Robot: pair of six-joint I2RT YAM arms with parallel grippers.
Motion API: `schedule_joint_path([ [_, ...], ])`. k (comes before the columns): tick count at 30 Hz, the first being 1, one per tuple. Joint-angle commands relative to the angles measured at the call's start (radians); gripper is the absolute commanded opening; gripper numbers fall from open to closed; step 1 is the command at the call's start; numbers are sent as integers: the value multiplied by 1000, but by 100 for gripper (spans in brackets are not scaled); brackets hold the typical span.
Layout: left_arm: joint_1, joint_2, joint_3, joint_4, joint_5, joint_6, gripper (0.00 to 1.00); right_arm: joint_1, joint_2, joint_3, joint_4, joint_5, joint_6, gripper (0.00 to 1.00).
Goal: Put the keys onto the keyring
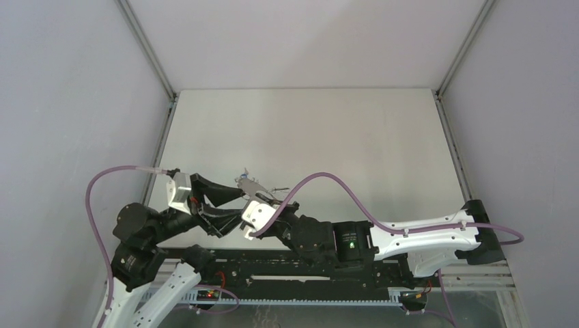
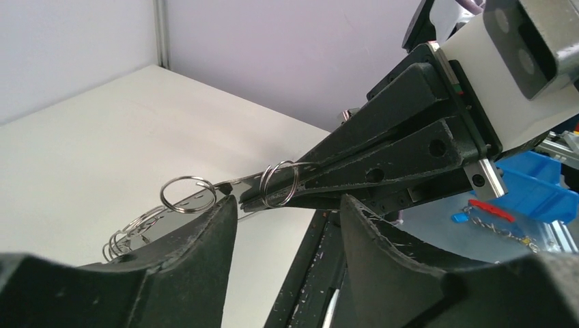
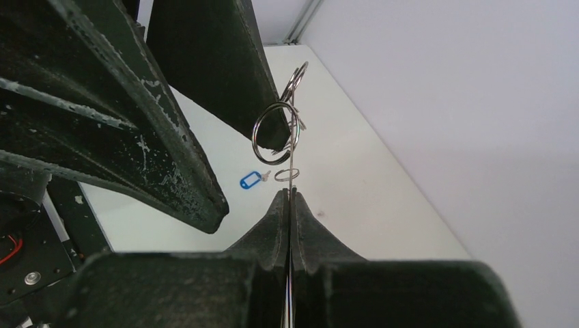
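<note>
The keyring point(image 2: 225, 188) is a thin shiny metal piece with small rings point(image 2: 280, 183) hanging along it. My right gripper point(image 3: 291, 199) is shut on its edge and holds it above the table; it also shows in the top view point(image 1: 258, 198). My left gripper point(image 2: 288, 205) is open, its jaws wide apart just under the keyring, and the left fingertip point(image 2: 222, 212) touches the piece's underside. In the top view the left gripper point(image 1: 239, 196) meets the right one near the table's front. A blue-headed key point(image 3: 251, 180) lies on the table below. The black-headed key lies on the table, right of the keyring in the top view.
A loose small ring point(image 3: 287, 175) lies beside the blue key. The right gripper's black fingers point(image 2: 396, 154) cross close above my left jaws. A blue bin point(image 2: 536, 188) stands off the table's near edge. The walls enclose the table point(image 1: 307, 130) on three sides.
</note>
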Motion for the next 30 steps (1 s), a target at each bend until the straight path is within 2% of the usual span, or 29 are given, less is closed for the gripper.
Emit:
schedule_joint_path([
  [1,4,25,22,58,16,-26,64,26,-36,-1,63,-5,-10,0],
  [4,5,46,45,43,13,-12,63,29,-34,-1,70,-14,-10,0],
  [6,6,69,67,34,24,-10,60,30,-30,0,75,-19,-13,0],
  [11,9,99,100,46,58,-10,39,31,-27,1,76,-20,-15,0],
  [20,21,110,145,21,42,60,25,32,-27,-3,54,-23,4,0],
  [25,21,86,131,18,-1,112,5,33,-26,-7,65,-26,6,0],
  [30,21,78,115,-8,-3,196,3,32,-25,-7,71,-33,9,0],
])
